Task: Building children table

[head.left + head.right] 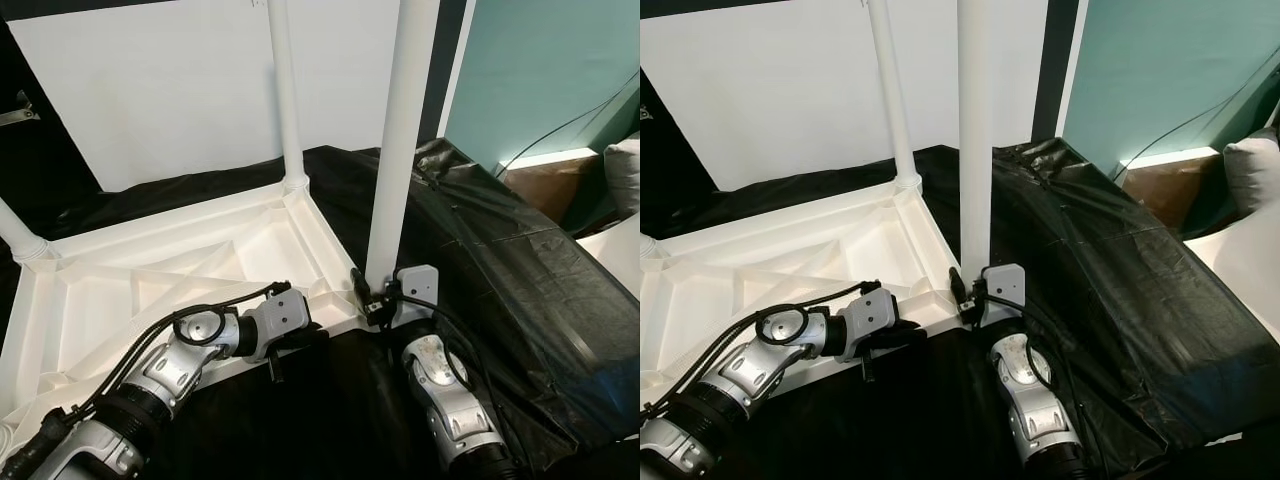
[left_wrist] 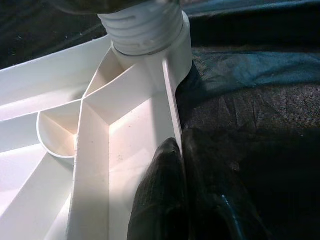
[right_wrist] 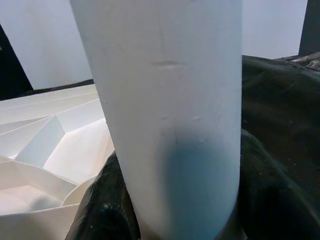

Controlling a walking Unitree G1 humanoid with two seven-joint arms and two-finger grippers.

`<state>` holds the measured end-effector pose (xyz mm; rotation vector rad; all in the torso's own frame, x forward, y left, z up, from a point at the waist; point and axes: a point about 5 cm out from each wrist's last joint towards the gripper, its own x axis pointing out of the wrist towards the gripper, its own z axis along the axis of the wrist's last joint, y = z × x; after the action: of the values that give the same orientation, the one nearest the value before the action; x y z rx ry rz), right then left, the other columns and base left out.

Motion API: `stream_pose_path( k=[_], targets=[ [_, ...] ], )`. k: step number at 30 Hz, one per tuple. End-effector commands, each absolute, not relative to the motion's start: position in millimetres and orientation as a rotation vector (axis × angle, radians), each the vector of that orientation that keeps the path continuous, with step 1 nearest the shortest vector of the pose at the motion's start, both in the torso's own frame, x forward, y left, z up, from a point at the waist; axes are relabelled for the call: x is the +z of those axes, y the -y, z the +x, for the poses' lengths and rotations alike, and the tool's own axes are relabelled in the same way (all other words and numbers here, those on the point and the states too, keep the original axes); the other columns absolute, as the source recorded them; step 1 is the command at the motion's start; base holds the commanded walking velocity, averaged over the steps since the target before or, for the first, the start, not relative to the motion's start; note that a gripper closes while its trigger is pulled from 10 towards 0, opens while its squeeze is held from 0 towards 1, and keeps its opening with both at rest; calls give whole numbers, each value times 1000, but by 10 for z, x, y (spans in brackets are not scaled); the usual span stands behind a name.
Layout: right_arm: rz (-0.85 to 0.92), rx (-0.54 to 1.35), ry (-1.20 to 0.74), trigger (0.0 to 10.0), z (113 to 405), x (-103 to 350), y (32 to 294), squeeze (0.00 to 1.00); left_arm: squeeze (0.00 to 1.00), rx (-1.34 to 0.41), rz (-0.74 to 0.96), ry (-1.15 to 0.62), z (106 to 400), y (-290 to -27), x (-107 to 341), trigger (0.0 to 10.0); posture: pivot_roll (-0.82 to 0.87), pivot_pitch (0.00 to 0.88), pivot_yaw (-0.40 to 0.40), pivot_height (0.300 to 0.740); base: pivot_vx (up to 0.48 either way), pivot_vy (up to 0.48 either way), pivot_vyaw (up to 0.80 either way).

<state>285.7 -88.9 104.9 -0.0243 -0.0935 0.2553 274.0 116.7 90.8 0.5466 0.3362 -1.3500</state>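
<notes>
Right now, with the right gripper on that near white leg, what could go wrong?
1. The tall white plastic leg stands at the near corner socket of the upside-down white ribbed tabletop; the right gripper grips it low down, so it may tilt and cross-thread.
2. The left gripper pinches just the tabletop's thin edge wall; twisting could pull it free.
3. The crinkled black plastic sheet beneath may let the tabletop slide.

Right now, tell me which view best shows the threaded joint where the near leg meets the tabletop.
The left wrist view: the threaded joint sits close up, in the tabletop corner. The eye views show the leg with its top cut off, its base behind the right gripper. The right wrist view shows only the shaft.
</notes>
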Motion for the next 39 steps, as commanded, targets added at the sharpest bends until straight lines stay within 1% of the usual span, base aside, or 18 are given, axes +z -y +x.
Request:
stream_pose_path(
  k=[1,2,3,5,6,7,8,10,11,13,19,22,23,24,25,32,38,39],
  targets=[
    [-43,43,45,10000,2954,1009,1281,0,0,-1664,504,-710,2242,-1267,386,10000,-42,4,37,740,0,0,0],
    [-63,62,58,10000,2963,1034,1291,1000,0,-1662,504,-709,2245,-1263,388,10000,-43,5,36,740,0,0,0],
    [-84,105,66,10000,2991,1058,1323,1000,0,-1661,503,-708,2247,-1259,389,10000,-43,6,35,740,0,0,0],
    [-84,105,66,10000,2991,1058,1323,1000,0,-1661,503,-708,2247,-1259,389,10000,-43,6,35,740,0,0,0],
    [-102,189,72,10000,3028,1093,1359,733,0,-1661,501,-708,2247,-1253,392,10000,-51,7,38,740,0,0,0],
    [-102,189,72,10000,3028,1093,1359,733,0,-1661,501,-708,2247,-1253,392,10000,-51,7,38,740,0,0,0],
    [-127,318,77,10000,3043,1137,1374,0,0,-1662,499,-708,2246,-1247,392,10000,-52,7,37,740,0,0,0],
    [-178,614,59,10000,2973,1205,1388,0,0,-1664,499,-706,2250,-1231,396,10000,-57,5,34,740,0,0,0],
    [-178,614,59,10000,2973,1205,1388,0,0,-1664,499,-706,2250,-1231,396,10000,-57,5,34,740,0,0,0],
    [-206,747,26,10000,2924,1239,1444,0,0,-1663,500,-702,2254,-1220,401,10000,-56,4,32,740,0,0,0],
    [-283,810,-15,10000,2988,1342,1643,0,0,-1660,498,-701,2254,-1215,406,10000,-52,1,32,740,0,0,0],
    [-296,825,-24,10000,3002,1353,1666,0,0,-1659,498,-702,2254,-1216,406,10000,-51,0,32,740,0,0,0],
    [-312,852,-37,4706,3013,1363,1685,0,0,-1658,499,-703,2255,-1219,405,10000,-49,0,34,740,0,0,0],
    [-312,852,-37,4706,3013,1363,1685,0,0,-1658,499,-703,2255,-1219,405,10000,-49,0,34,740,0,0,0],
    [-316,891,-49,118,3015,1379,1707,0,0,-1657,501,-704,2255,-1221,406,10000,-48,0,34,740,0,0,0],
    [-327,1003,-120,0,2982,1385,1765,0,0,-1654,509,-703,2259,-1237,416,10000,-47,0,41,740,0,0,0],
    [-319,1021,-145,0,2939,1337,1761,0,0,-1656,513,-704,2262,-1242,419,10000,-52,0,44,740,0,0,0],
    [-268,993,-154,0,2927,1289,1731,0,0,-1659,514,-705,2265,-1238,419,10000,-54,0,44,740,0,0,0]
  ],
)
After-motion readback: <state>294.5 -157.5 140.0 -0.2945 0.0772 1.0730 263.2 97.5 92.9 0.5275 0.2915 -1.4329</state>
